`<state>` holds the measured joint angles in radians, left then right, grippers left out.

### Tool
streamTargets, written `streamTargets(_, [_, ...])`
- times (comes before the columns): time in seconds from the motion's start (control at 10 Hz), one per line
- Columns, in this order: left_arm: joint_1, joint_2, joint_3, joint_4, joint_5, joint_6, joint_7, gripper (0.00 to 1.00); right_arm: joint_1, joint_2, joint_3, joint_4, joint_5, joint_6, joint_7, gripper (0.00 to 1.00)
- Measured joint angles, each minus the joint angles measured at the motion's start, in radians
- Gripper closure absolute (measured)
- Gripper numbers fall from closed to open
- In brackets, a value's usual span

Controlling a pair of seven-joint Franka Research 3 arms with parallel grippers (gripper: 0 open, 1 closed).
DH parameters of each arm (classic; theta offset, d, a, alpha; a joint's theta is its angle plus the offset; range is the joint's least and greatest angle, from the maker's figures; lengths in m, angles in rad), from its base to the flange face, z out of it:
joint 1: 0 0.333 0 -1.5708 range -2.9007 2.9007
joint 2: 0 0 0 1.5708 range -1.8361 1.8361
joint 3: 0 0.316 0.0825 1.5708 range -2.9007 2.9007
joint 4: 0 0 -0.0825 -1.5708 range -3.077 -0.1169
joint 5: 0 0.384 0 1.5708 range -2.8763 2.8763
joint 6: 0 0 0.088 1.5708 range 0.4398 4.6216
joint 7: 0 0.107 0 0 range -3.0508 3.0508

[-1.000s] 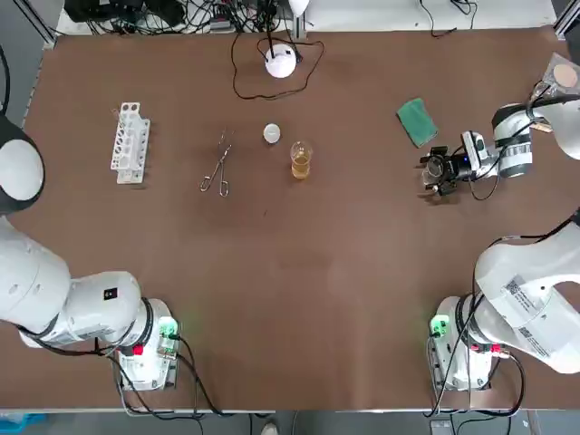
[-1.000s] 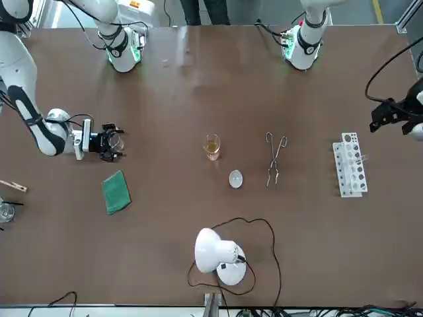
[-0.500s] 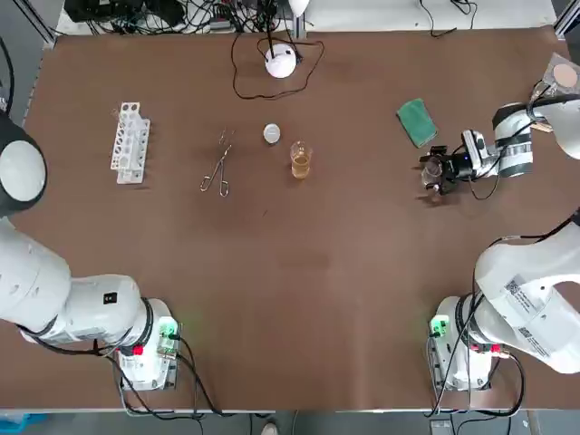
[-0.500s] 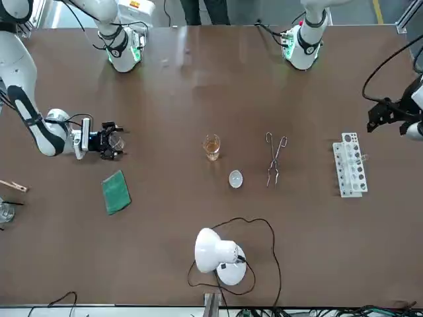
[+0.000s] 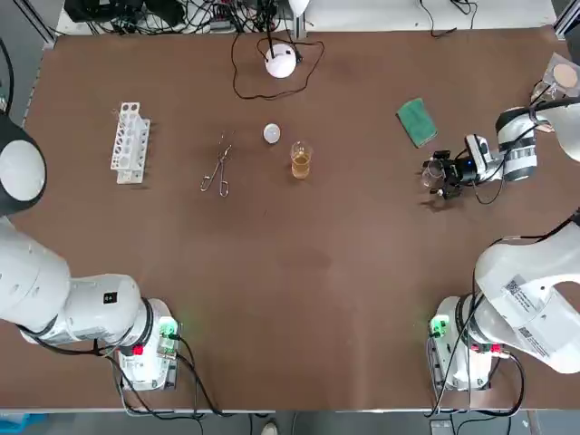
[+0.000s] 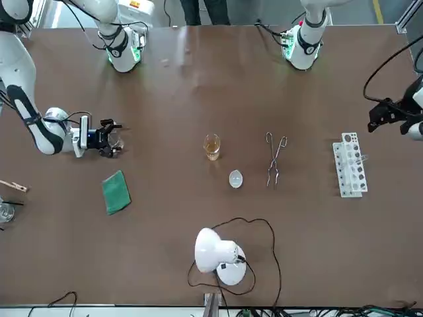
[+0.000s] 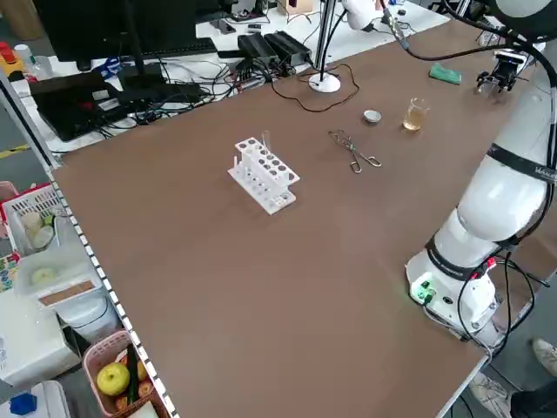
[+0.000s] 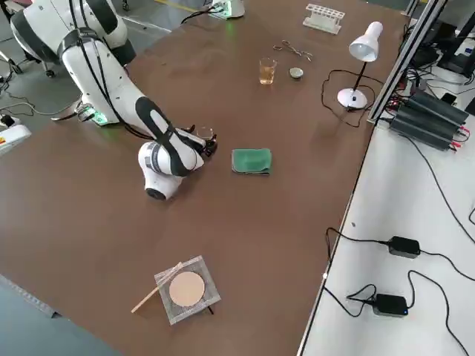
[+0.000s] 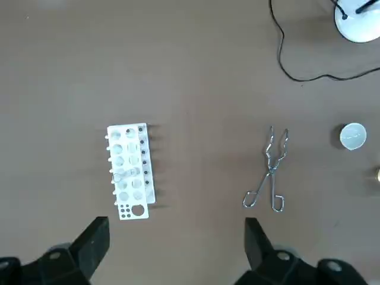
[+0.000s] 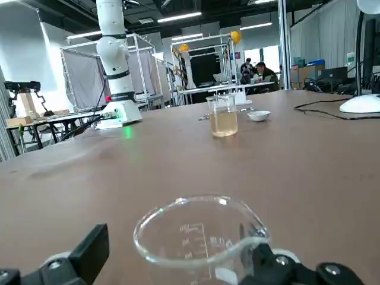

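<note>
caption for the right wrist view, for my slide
Right gripper, open, straddles an empty glass beaker on the brown table; a glass of amber liquid and a small white dish stand farther off.

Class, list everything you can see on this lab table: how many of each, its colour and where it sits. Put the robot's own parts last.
empty beaker: one, clear glass, upright between the right gripper's fingers, on the table's right side
filled beaker: one, clear with amber liquid, mid-table
small dish: one, white, close to the filled beaker
tongs: one, metal, left of the dish
test-tube rack: one, white, on the table's left side
cloth: one, green, folded, beyond the empty beaker
desk lamp: one, white with black cable, far edge
gauze mat: one, grey with a tan disc, far right edge
table: one, brown
right gripper: open, either side of the empty beaker
left gripper: open, above the table near the rack
</note>
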<state>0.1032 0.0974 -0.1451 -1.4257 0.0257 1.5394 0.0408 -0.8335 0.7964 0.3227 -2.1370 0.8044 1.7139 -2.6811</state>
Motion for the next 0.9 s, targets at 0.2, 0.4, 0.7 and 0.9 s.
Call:
streamTargets(0.2, [0.001, 0.000, 0.002, 0.000, 0.000, -0.005, 0.000, 0.00, 0.000, 0.000, -0.019, 0.000, -0.010, -0.022, 0.000, 0.00])
streamTargets(0.4, [0.001, 0.000, 0.002, 0.000, 0.000, -0.005, 0.000, 0.00, 0.000, 0.000, -0.028, 0.004, -0.014, -0.057, 0.000, 0.00])
streamTargets(0.7, [0.000, 0.000, 0.002, 0.000, 0.000, -0.005, 0.000, 0.00, 0.000, -0.001, -0.028, 0.010, -0.014, -0.080, 0.025, 0.00])
streamTargets(0.9, [0.000, 0.000, 0.002, 0.000, 0.000, -0.005, 0.000, 0.00, 0.000, -0.002, -0.028, 0.021, -0.014, -0.097, 0.046, 0.00])
